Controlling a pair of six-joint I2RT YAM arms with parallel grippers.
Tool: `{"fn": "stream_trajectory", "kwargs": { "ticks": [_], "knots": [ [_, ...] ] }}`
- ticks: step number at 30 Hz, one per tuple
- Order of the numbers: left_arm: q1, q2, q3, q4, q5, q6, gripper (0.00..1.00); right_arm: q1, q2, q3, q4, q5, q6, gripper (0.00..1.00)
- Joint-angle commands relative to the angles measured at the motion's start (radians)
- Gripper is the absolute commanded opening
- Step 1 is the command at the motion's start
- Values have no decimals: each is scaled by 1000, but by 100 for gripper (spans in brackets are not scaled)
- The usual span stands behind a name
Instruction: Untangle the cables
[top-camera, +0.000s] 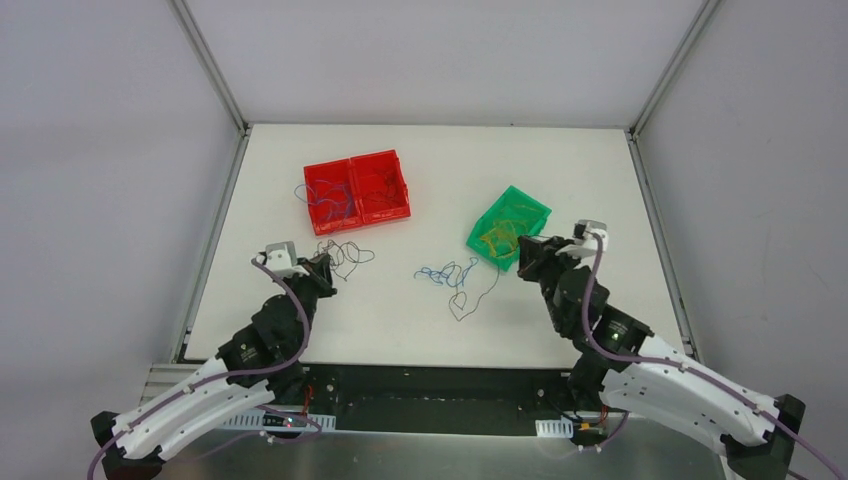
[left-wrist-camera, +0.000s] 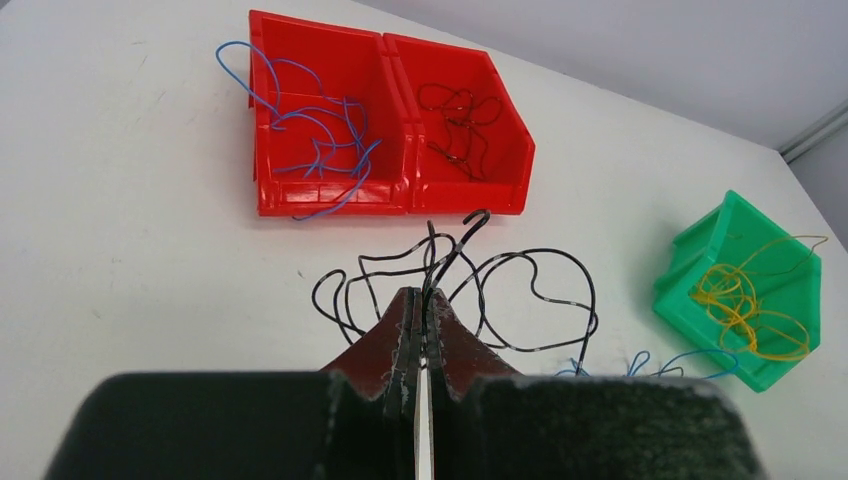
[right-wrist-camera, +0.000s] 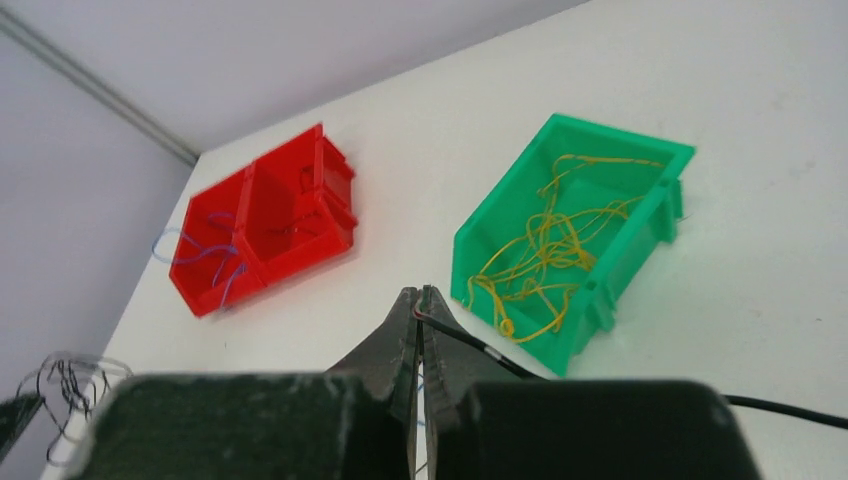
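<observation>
- left arm (top-camera: 270, 335) reaches forward, well above the counter (top-camera: 420, 330); left jaws are pinched tight on a strand of the black tangle (left-wrist-camera: 436, 258), just short of the red bins (left-wrist-camera: 400, 130).
- right arm (top-camera: 590, 310) angles inward; right jaws are closed on the red-tipped end of a black cable (right-wrist-camera: 480, 348), beside the green bin (right-wrist-camera: 615, 265).
- that cable trails to a loop by the blue cables (top-camera: 445, 273) mid-counter.
- yellow cables (right-wrist-camera: 550, 240) lie in the green bin; blue and dark ones lie in the red bins.
</observation>
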Motion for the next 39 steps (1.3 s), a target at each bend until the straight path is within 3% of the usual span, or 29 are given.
{"fn": "stream_trajectory", "kwargs": {
  "ticks": [1, 4, 7, 11, 15, 21, 27, 31, 35, 39],
  "knots": [
    [2, 89, -13, 121, -18, -5, 0, -3, 137, 25, 79, -267, -23, 0],
    [9, 245, 85, 140, -26, -22, 0, -1, 217, 47, 114, -440, -55, 0],
    [40, 443, 191, 204, -6, -6, 0, 1, 268, 57, 129, -515, -56, 0],
    [182, 689, 309, 289, 145, -39, 0, 2, 282, 53, 144, -562, -65, 0],
    [300, 911, 457, 296, 268, -55, 0, 2, 258, 44, 148, -570, -69, 0],
    [370, 1141, 617, 392, 376, -1, 0, 3, 227, 32, 148, -560, -67, 0],
    [412, 1404, 768, 455, 399, 75, 0, 2, 225, 23, 157, -561, -67, 0],
    [437, 1570, 864, 374, 403, 54, 0, 2, 224, 23, 161, -570, -66, 0],
    [496, 1716, 1063, 54, 417, -100, 0, 2, 224, 20, 165, -578, -64, 0],
    [531, 1715, 1081, 36, 431, -112, 0, 2, 219, 18, 167, -572, -65, 0]
  ]
}}
